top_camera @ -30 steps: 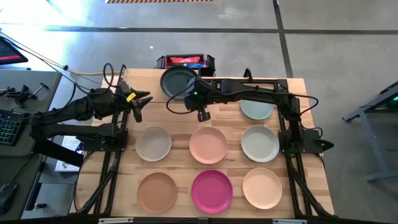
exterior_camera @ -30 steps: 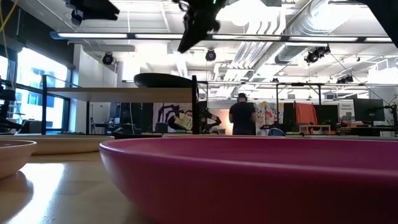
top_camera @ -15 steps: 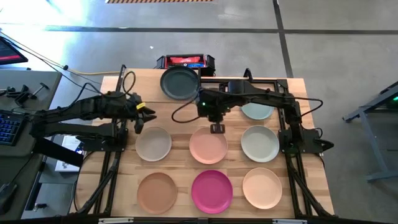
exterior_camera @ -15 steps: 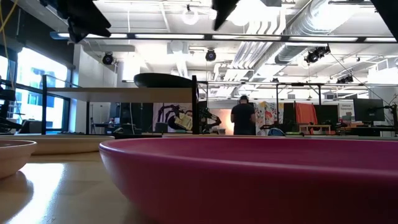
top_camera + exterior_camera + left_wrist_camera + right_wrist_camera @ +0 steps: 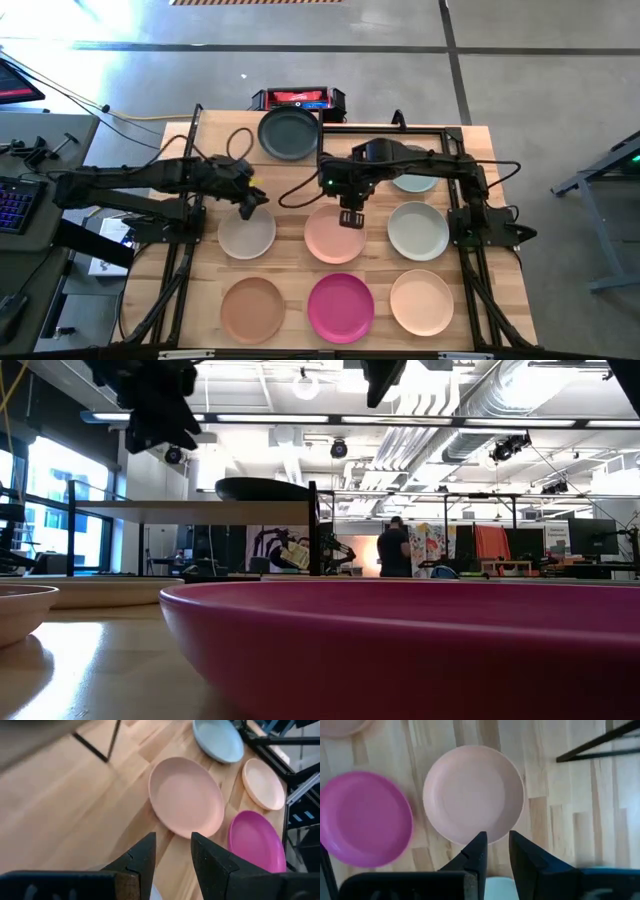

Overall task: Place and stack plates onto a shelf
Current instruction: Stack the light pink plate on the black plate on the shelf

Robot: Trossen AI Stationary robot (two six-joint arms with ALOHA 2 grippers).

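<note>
The shelf (image 5: 400, 135) carries the dark teal plate (image 5: 288, 133); seven plates lie on the table below. The right gripper (image 5: 350, 217), fingers slightly parted and empty, hovers over the peach plate (image 5: 335, 233). The left gripper (image 5: 250, 203), likewise parted and empty, nears the off-white plate (image 5: 246, 231). Next likely: descend, pinch a rim.

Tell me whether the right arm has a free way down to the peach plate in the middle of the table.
Probably yes. The right gripper hangs over the far rim of the peach plate, fingers slightly apart and holding nothing. Nothing lies on the plate, and the left gripper is off to the side over the off-white plate.
</note>
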